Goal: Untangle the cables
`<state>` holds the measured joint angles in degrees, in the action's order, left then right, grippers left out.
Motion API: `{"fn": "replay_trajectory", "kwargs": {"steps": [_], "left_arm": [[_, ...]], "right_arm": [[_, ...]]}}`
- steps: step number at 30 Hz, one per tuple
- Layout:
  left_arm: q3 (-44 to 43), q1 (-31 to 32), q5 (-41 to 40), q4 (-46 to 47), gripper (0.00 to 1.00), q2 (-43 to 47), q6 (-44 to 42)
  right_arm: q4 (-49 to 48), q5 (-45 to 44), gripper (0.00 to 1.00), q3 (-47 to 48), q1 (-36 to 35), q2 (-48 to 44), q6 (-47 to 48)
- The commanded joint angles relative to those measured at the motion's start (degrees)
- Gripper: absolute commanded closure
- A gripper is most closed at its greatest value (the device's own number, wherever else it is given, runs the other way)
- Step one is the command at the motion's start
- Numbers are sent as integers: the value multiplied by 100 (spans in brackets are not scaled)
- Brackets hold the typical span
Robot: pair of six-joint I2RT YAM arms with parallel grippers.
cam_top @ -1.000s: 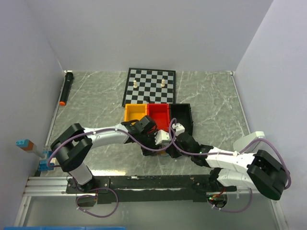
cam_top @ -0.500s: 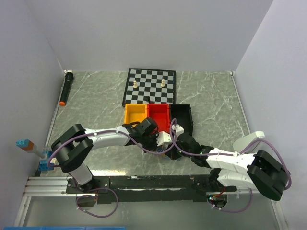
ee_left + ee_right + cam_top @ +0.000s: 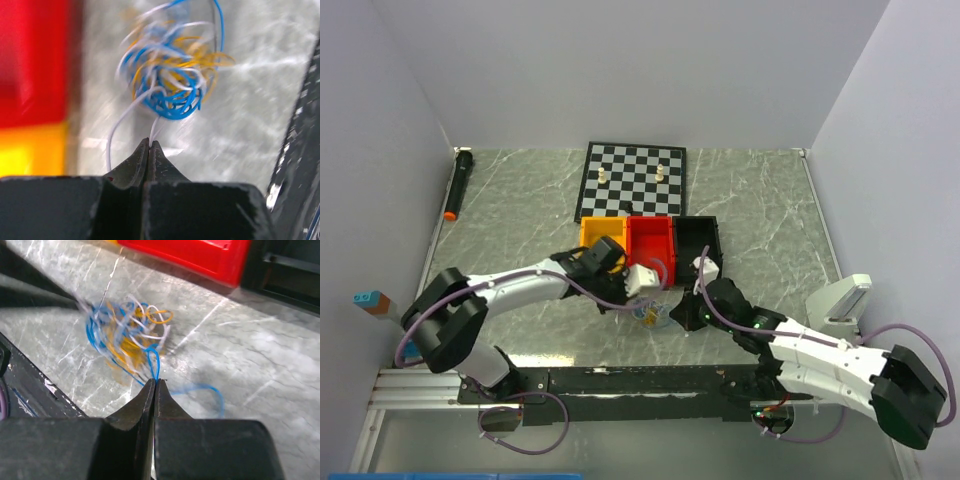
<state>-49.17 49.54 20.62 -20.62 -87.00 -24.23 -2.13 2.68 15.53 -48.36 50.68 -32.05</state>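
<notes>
The cables form a small tangled ball of blue, orange-yellow and whitish wires on the marble table, seen in the top view as the cables between both grippers. My left gripper is shut, pinching a whitish wire that rises from its tips into the tangle. A loop of the same whitish wire curves down to the left of the tips. My right gripper is shut on a blue wire leading up into the cables; a loose blue loop trails to its right. In the top view the left gripper and right gripper flank the ball.
Orange bin, red bin and black bin stand just behind the tangle. A chessboard with two pale pieces lies farther back. A black marker rests along the left wall. Purple hoses run along both arms.
My left gripper has closed on the whitish wire and pulled left and back. The right arm has risen a little, still shut. The tangle now shows between the two grippers.
</notes>
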Motion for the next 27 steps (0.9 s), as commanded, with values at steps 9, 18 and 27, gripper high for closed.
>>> {"fn": "replay_trajectory", "kwargs": {"steps": [9, 18, 27], "left_arm": [[135, -1130, 399, -1092, 99, 1114, -328], [837, -1526, -286, -1893, 99, 2151, -837], [1524, -1746, -928, -1972, 99, 2706, -1198]], "right_arm": [[1258, -944, 100, 213, 46, -1032, -328], [2760, -2471, 100, 916, 134, -2148, -775], [4219, -4423, 100, 1838, 142, -2905, -1426]]}}
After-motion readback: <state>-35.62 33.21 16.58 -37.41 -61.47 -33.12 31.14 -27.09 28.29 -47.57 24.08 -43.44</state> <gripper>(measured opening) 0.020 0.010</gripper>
